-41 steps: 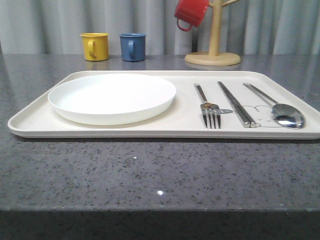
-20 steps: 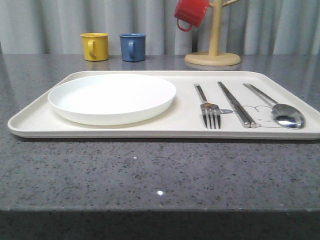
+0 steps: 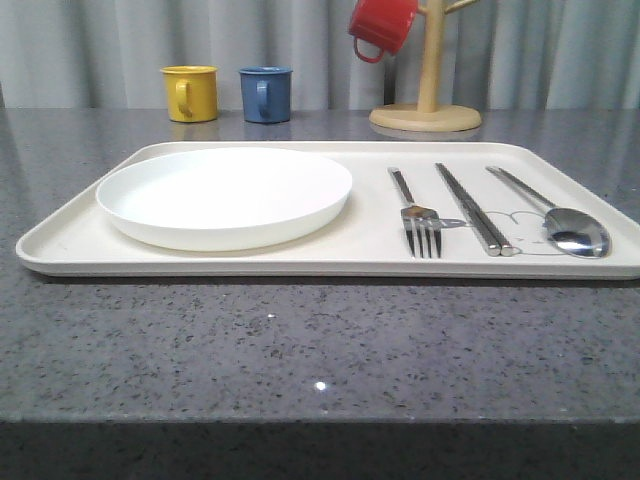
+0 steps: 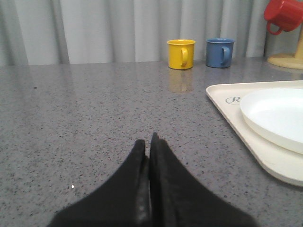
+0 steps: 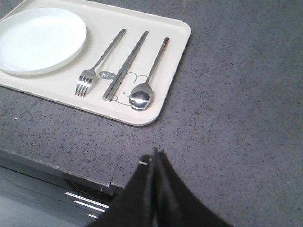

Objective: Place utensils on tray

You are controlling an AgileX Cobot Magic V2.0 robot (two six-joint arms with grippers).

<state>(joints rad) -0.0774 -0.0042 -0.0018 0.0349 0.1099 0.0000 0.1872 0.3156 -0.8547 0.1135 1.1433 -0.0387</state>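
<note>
**Desk:** Walk me across the table, left side first.

**Operator:** From the front camera I see the cream tray [image 3: 70, 243] lying flat on the speckled grey counter [image 3: 300, 350]. The round white plate [image 3: 224, 195] rests on its left half. To the plate's three o'clock lies the fork [image 3: 416, 215], tines toward me. Just beside it, again at three o'clock, lie the chopsticks [image 3: 474, 208], and then the spoon [image 3: 556, 217], bowl toward me. All three are apart from one another, handles pointing toward twelve o'clock.

**Desk:** Behind the tray?

**Operator:** At the plate's twelve o'clock stand a yellow mug [image 3: 190, 93] and a blue mug [image 3: 266, 94], near each other. Right of them is a wooden mug tree [image 3: 428, 80] with a red mug [image 3: 382, 27] hanging from it.

**Desk:** And the claws?

**Operator:** On my left wrist camera the left gripper [image 4: 150, 142] has its fingers pressed together, holding nothing, over bare counter off the tray's left end. On the right wrist camera the right gripper [image 5: 154, 153] is likewise pressed together and empty, above the counter near the table's front edge, off the tray's spoon corner.
</note>
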